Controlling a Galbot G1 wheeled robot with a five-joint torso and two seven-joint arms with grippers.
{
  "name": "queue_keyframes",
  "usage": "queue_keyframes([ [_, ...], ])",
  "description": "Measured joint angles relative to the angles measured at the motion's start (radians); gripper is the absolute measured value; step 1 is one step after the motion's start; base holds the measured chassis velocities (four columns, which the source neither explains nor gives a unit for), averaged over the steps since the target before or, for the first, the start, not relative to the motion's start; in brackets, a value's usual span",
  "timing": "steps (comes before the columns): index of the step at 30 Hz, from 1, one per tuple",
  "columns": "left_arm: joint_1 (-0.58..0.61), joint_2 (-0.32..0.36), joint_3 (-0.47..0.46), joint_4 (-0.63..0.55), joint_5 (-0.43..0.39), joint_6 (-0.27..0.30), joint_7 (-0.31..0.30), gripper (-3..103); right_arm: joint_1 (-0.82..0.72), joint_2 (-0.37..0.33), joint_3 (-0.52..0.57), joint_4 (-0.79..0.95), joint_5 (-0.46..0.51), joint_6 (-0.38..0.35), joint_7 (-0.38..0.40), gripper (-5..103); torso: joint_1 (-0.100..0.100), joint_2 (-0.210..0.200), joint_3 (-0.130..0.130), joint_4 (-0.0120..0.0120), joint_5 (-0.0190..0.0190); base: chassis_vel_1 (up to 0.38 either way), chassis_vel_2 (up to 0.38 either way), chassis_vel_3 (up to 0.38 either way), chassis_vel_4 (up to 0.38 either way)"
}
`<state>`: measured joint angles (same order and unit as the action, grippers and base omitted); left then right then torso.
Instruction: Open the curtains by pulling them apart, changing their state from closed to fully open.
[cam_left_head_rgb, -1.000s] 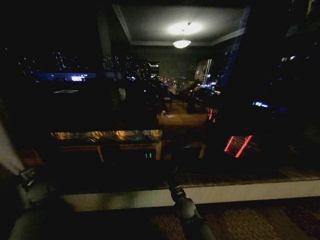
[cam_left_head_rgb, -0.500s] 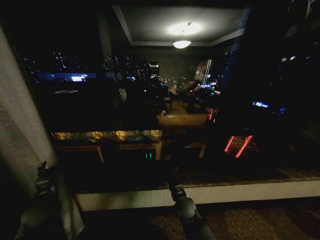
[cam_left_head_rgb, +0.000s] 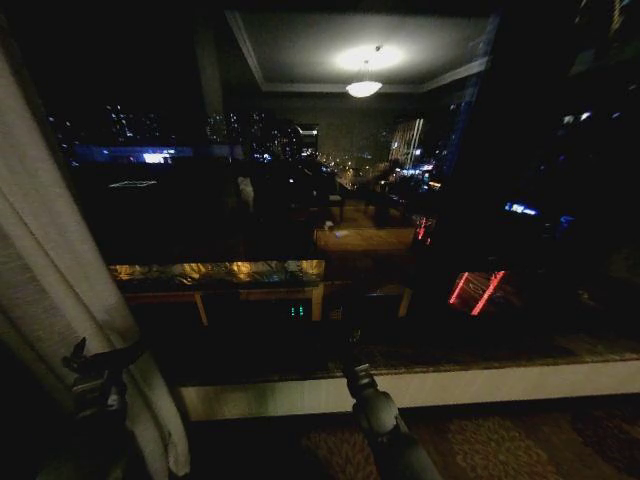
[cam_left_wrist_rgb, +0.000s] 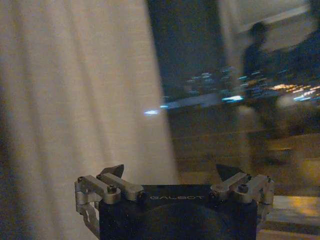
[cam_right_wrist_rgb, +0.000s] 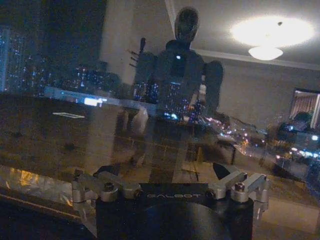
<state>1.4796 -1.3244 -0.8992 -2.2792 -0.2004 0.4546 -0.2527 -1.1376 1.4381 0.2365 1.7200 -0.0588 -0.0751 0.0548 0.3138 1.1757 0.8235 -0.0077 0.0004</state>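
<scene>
One sheer cream curtain (cam_left_head_rgb: 60, 290) hangs slanting along the left edge of the head view, its lower end bunched near the sill. My left gripper (cam_left_head_rgb: 100, 362) is low at the left, right against that fabric. In the left wrist view the curtain (cam_left_wrist_rgb: 85, 95) covers the half behind one fingertip (cam_left_wrist_rgb: 114, 171), and the left gripper (cam_left_wrist_rgb: 170, 172) is open; I cannot tell if the cloth's edge lies between the fingers. My right gripper (cam_left_head_rgb: 357, 377) is at the middle of the window, by the sill. In its wrist view the right gripper (cam_right_wrist_rgb: 167, 172) is open and holds nothing.
A big dark window (cam_left_head_rgb: 330, 200) faces me, with night city lights and the room's ceiling lamp reflected in it. A pale window sill (cam_left_head_rgb: 450, 385) runs along its foot above patterned carpet (cam_left_head_rgb: 500, 440). My own reflection (cam_right_wrist_rgb: 180, 65) stands in the glass.
The curtain has come further right into the head view from the left edge. My left gripper has moved right along with it. The right arm has shifted only slightly.
</scene>
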Motion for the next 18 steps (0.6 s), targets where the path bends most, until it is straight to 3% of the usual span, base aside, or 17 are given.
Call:
queue_keyframes([
  [1,0.006,0.0,-0.001,-0.003,-0.03,-0.005,0.04,100,-0.002,0.0,0.0,0.003,0.0,-0.001,0.0,100,0.0,0.0,0.0,0.0001,0.0,0.0,0.0,0.0,0.0],
  [2,0.006,0.0,-0.001,-0.003,-0.03,-0.005,0.04,100,-0.002,0.0,0.0,0.003,0.0,-0.001,0.0,100,0.0,0.0,0.0,0.0001,0.0,0.0,0.0,0.0,0.0],
  [4,0.01,0.008,-0.003,0.016,-0.096,-0.044,0.137,100,-0.007,-0.001,0.002,0.016,0.005,-0.012,0.002,100,0.0,0.0,0.0,0.0,0.0001,0.0,0.0,0.0,0.0],
  [10,-0.008,0.047,-0.004,0.117,-0.15,-0.156,0.252,100,-0.025,-0.013,0.012,0.079,0.066,-0.108,0.019,100,0.0,0.0,0.0,0.0,-0.0003,0.0,0.0,0.0,0.0],
  [18,-0.012,0.038,0.017,0.149,-0.149,-0.193,0.278,100,-0.041,-0.031,0.063,0.109,0.106,-0.138,0.019,100,0.0,0.0,0.0,0.0,-0.0001,0.0,0.0,0.0,0.0],
])
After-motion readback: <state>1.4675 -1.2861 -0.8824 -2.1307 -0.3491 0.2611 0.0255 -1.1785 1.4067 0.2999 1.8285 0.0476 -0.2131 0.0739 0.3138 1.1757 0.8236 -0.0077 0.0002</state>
